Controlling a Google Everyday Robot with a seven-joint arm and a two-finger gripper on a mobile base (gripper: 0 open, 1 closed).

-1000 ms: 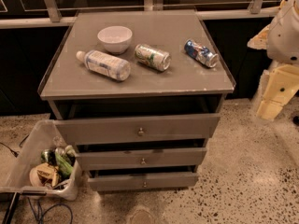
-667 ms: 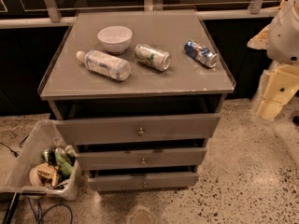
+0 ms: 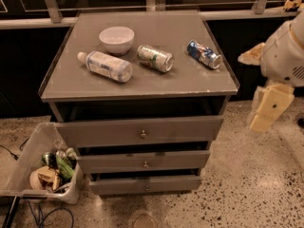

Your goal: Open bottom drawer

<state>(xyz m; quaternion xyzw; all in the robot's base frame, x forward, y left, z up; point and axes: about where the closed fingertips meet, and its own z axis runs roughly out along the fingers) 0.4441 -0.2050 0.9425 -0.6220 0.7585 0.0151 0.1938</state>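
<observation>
The grey cabinet (image 3: 142, 87) stands in the middle of the camera view with three drawers. The bottom drawer (image 3: 118, 185) is the lowest and slimmest front, with a small brass knob (image 3: 147, 187). A narrow dark gap shows above it, and none of its inside shows. My gripper (image 3: 267, 110) hangs at the end of the cream arm to the right of the cabinet, higher than the cabinet top. It is apart from the cabinet and well above the bottom drawer, with nothing in it.
On the cabinet top lie a white bowl (image 3: 117, 38), a plastic bottle (image 3: 105, 66), a green can (image 3: 155, 58) and a blue can (image 3: 204, 54). A clear bin (image 3: 28, 167) with trash stands on the floor at the left. Cables (image 3: 33, 215) lie in front of it.
My arm and gripper have moved a little down and to the left, toward the cabinet's right side. The drawers and the things on top have not moved.
</observation>
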